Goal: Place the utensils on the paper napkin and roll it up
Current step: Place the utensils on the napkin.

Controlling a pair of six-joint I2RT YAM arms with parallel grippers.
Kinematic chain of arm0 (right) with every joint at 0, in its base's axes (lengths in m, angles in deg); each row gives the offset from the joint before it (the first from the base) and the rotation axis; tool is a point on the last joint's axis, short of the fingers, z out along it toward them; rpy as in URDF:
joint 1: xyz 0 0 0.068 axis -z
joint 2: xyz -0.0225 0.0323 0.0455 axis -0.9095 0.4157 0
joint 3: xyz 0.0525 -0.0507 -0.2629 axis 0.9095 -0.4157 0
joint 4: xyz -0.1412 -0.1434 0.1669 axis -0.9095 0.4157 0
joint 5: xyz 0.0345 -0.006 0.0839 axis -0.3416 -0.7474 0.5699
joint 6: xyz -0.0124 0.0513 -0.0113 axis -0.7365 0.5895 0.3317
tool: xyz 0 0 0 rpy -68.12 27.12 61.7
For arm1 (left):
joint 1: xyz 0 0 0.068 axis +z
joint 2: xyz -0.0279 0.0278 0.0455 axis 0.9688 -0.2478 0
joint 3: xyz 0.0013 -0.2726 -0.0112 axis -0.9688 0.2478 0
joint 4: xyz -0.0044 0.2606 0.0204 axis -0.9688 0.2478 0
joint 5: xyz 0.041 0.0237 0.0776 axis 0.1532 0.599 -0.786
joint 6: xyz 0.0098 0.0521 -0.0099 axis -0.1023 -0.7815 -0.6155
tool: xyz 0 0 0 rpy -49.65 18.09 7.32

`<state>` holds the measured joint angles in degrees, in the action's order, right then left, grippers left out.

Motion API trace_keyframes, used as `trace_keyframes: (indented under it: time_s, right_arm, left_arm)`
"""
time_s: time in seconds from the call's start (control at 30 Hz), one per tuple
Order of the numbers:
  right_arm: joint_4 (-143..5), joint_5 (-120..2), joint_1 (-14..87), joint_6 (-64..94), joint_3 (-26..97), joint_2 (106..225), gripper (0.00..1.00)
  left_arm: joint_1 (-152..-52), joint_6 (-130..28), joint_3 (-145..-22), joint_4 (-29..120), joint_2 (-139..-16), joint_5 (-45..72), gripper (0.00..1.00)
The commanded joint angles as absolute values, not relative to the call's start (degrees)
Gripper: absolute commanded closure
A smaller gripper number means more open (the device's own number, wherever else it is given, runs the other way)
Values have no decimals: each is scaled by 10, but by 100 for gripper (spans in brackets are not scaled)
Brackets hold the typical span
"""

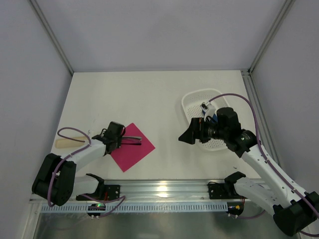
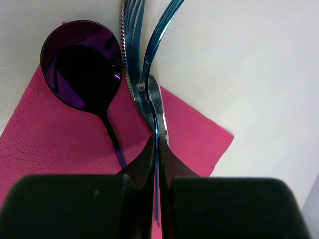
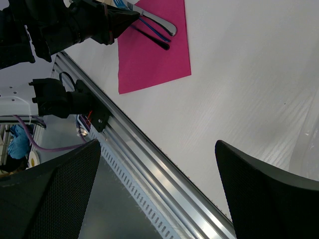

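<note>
The magenta paper napkin lies in front of the left arm. On it rests a dark purple spoon, with a serrated knife beside it. My left gripper is shut on the thin handle of a blue-glinting utensil, which is held edge-on just over the napkin. From above, the left gripper sits at the napkin's left corner, the utensils pointing right. My right gripper hangs open and holds nothing, well right of the napkin.
A white perforated basket with small items stands at the right, partly under the right arm. A pale beige flat stick lies at the far left. The metal rail runs along the near table edge.
</note>
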<state>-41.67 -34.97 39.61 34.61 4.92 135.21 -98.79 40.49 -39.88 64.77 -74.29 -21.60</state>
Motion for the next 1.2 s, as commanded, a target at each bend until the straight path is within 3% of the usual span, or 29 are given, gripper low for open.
trace_keyframes:
  time_s: [0.0,0.4,1.17]
  right_arm:
    - [-426,-347,394,349,59,1341,1]
    - [-425,-346,394,350,59,1342,1]
    - [-424,-346,394,353,60,1338,1]
  left_arm:
    - [-989,412,-397,630,-737,-245,100]
    - [-989,432,-388,623,-745,-245,99]
    - [-988,420,-376,650,-698,-239,76]
